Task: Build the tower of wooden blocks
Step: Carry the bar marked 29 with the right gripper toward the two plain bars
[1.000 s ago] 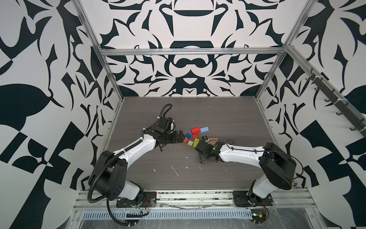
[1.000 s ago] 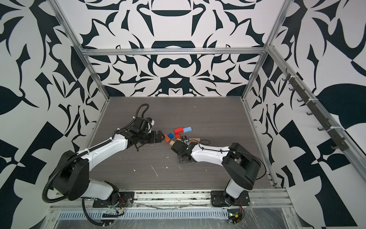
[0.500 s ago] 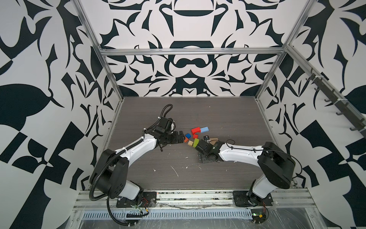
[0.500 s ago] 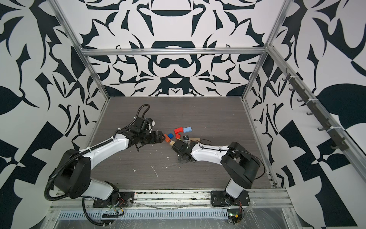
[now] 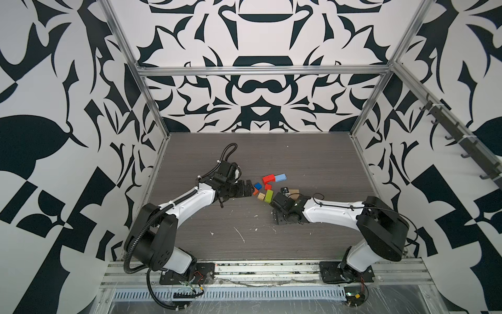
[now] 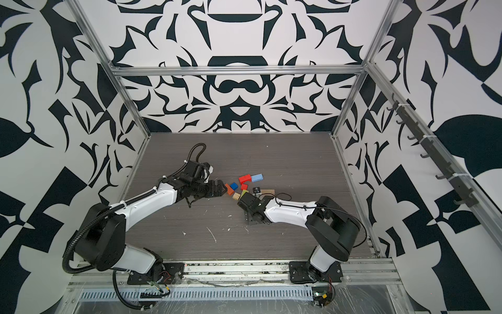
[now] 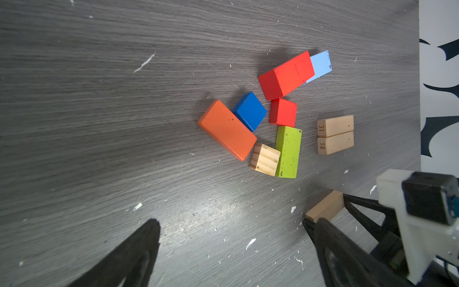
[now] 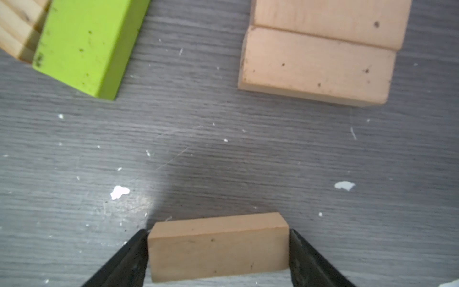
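The wood blocks lie loose and flat, with no tower standing. An orange bar (image 7: 227,130), dark blue cube (image 7: 249,111), red bar (image 7: 285,75), light blue bar (image 7: 321,64), red cube (image 7: 283,112), lime green bar (image 7: 288,151) and striped tan cube (image 7: 264,160) form a cluster (image 5: 267,187). Two tan bars (image 8: 320,49) lie side by side to its right. My right gripper (image 8: 218,233) is closing on a third tan bar (image 8: 218,248), end to end, just above the table. My left gripper (image 7: 231,223) hangs open and empty, left of the orange bar.
The grey wood-grain table (image 5: 244,152) carries small white flecks. Patterned walls on metal posts close in the back and both sides. The right arm (image 5: 331,212) lies low across the table's right half, and the left arm (image 5: 190,201) reaches in from the left.
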### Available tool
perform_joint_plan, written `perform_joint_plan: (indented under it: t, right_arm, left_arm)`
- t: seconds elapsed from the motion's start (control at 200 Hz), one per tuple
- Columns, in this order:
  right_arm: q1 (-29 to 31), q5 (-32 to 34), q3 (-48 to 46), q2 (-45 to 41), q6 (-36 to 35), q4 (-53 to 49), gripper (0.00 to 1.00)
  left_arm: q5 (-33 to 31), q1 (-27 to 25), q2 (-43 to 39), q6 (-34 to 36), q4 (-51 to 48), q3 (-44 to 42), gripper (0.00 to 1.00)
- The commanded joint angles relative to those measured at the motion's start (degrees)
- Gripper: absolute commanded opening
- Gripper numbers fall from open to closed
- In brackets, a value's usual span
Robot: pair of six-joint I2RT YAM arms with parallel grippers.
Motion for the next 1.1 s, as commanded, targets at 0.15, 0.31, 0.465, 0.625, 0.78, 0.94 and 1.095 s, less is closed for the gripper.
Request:
perform_joint_plan:
  t: [0.15,0.31,0.465,0.625,0.78,0.94,1.095]
  right_arm:
    - [-0.76,-0.16,-1.69,1.51,2.42,-1.34,0.78]
    - [-2.55,0.96,-1.72,0.55,3.05,-1.95,0.72]
    - [-6.1,0.62,-2.0,-1.21,2.65,-1.41,0.67]
    - [-9.52,-0.66,-1.08,-0.78,0.52,-0.87,0.67]
    - [-12.11,-2.0,-0.44,0.58,-1.15,0.1,0.67]
    - [-12.62,-0.73,1.86,3.2,-2.35,-0.72,0.67]
    - [-13.44,-0.78,3.09,4.99,-2.47,-0.11,0.68]
  left_arm:
    - [0.39,0.2,0.35,-0.07,-0.56,1.47,1.0]
    - [-0.47,0.16,-0.05,0.63,-1.46,1.62,1.0]
    - [-0.67,0.2,-0.44,0.73,-1.58,1.39,1.0]
    - [-0.9,0.19,-0.68,0.73,-1.45,0.97,1.0]
    - [-1.21,0.18,-1.06,0.82,-1.48,0.67,1.0]
    - [-1.55,0.2,-0.93,1.17,-1.87,0.92,1.0]
    - [-1.42,0.2,-1.04,1.17,-1.93,1.02,1.0]
